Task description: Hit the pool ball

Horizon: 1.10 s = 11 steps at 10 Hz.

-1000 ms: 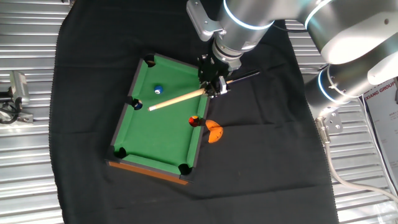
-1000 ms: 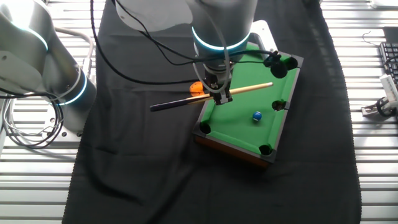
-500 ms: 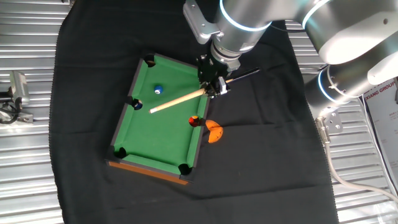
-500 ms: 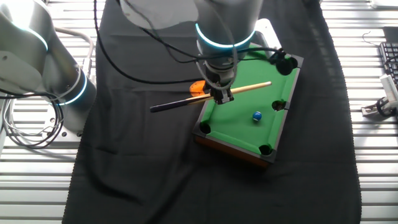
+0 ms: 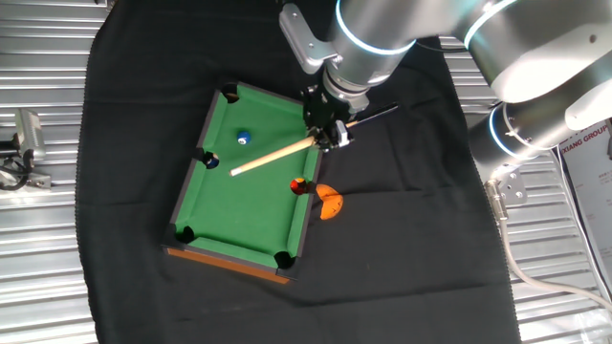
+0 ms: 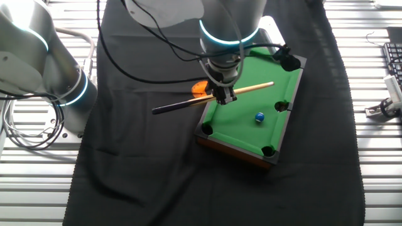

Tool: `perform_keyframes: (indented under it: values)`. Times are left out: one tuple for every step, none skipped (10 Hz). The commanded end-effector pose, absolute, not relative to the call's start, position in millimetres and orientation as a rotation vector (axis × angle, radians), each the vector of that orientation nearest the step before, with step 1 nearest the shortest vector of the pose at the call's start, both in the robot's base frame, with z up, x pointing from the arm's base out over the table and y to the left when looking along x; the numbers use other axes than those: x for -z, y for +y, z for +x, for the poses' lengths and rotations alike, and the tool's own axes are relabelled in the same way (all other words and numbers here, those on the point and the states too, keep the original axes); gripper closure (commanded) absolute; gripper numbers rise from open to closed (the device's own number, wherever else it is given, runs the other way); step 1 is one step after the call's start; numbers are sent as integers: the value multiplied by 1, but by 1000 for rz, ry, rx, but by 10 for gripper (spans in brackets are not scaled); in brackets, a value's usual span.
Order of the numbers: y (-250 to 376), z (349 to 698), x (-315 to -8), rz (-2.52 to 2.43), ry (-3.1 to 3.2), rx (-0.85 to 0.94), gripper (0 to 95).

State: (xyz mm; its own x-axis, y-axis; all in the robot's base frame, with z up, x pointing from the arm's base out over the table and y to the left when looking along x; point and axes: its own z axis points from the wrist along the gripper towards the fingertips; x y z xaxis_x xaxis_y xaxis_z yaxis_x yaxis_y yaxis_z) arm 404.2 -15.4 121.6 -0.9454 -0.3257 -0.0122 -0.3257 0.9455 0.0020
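Green felt toy pool table [image 5: 251,205] holds the untouched light-blue pool ball [image 5: 243,139] just beside the wooden cue's [image 5: 273,154] tip, gripper [image 5: 326,133] clamped on the cue, strike pending.

A ribbed metal table [image 5: 57,239] of pale grey slats fills both fixed views, its grooves running sideways. A large black cloth [image 5: 402,248] lies over the middle of it, wrinkled, with a frayed edge. At one side of the table sits a small grey metal fixture [image 5: 29,134] with dark cables beside it; the other view shows it too [image 6: 383,108], next to the corner of a black keyboard [image 6: 393,63]. A white sign with red lettering [image 5: 585,153] stands at the edge. The light is even and bright.
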Motion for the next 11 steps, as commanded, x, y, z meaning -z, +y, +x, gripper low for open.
perform_keyframes:
  values:
    - [-15,405,-121,-537,3088,-6,950]
    - [-15,405,-121,-536,3089,-6,950]
    - [-15,405,-121,-535,3089,-10,950]
    - [-15,405,-121,-534,3089,-15,950]
    - [-15,405,-121,-535,3089,-16,950]
    - [-15,405,-121,-535,3088,-22,950]
    - [-15,405,-121,-537,3089,-24,950]
    - [-15,405,-121,-541,3090,-23,950]
    - [-15,405,-120,-544,3092,-23,950]
    - [-16,405,-120,-545,3091,-27,950]
    - [-17,406,-119,-547,3090,-29,950]
